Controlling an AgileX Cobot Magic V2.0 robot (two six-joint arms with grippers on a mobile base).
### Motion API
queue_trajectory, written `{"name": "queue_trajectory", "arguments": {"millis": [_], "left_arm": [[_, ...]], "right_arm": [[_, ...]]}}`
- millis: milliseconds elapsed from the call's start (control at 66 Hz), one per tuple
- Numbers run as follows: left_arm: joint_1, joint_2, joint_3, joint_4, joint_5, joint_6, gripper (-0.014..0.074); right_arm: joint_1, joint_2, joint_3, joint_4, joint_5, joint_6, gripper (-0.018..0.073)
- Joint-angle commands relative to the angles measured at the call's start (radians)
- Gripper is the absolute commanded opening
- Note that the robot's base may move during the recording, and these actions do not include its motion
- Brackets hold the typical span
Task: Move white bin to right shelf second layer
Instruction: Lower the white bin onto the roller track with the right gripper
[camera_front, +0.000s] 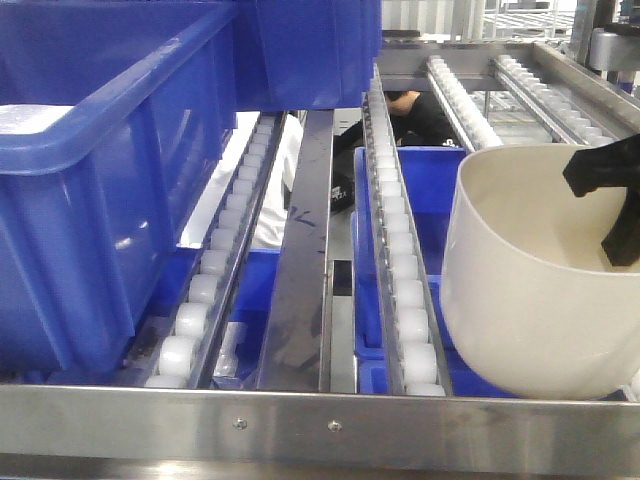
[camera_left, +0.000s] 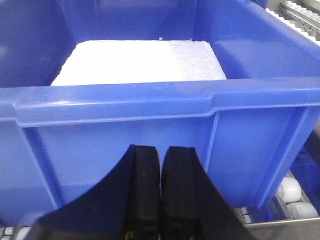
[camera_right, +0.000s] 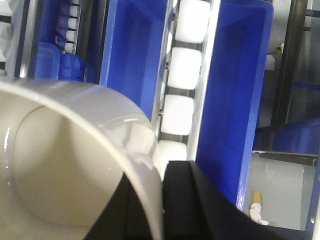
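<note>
At the lower right of the front view, the white bin (camera_front: 530, 290) sits tilted on the roller tracks (camera_front: 400, 260) of the right shelf second layer (camera_front: 320, 425), its open mouth facing up and toward the right edge. The right gripper (camera_front: 610, 205) pinches its rim, one finger inside, one outside. The left gripper (camera_left: 161, 192) hangs with jaws pressed together, empty, before a blue crate (camera_left: 150, 115) holding white foam (camera_left: 135, 62)
</note>
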Motion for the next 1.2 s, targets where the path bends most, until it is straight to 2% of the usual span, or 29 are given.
{"name": "queue_trajectory", "arguments": {"millis": [0,288,515,667,1182], "left_arm": [[-0.002,-0.014,0.027,0.0,-0.085,-0.005,0.0085],[-0.002,-0.014,0.027,0.0,-0.085,-0.005,0.0085],[-0.002,-0.014,0.027,0.0,-0.085,-0.005,0.0085],[-0.002,-0.014,0.027,0.0,-0.085,-0.005,0.0085],[-0.002,-0.014,0.027,0.0,-0.085,-0.005,0.0085]], "right_arm": [[-0.006,-0.027,-0.032,0.001,-0.057,0.0,0.0055],[-0.006,-0.027,-0.032,0.001,-0.063,0.0,0.0074],[0.003,-0.03,-0.032,0.001,-0.069,0.0,0.0309],[0.003,-0.03,-0.032,0.001,-0.086,0.0,0.0407],[0.003,-0.119,-0.032,0.001,-0.12,0.0,0.0417]]}}
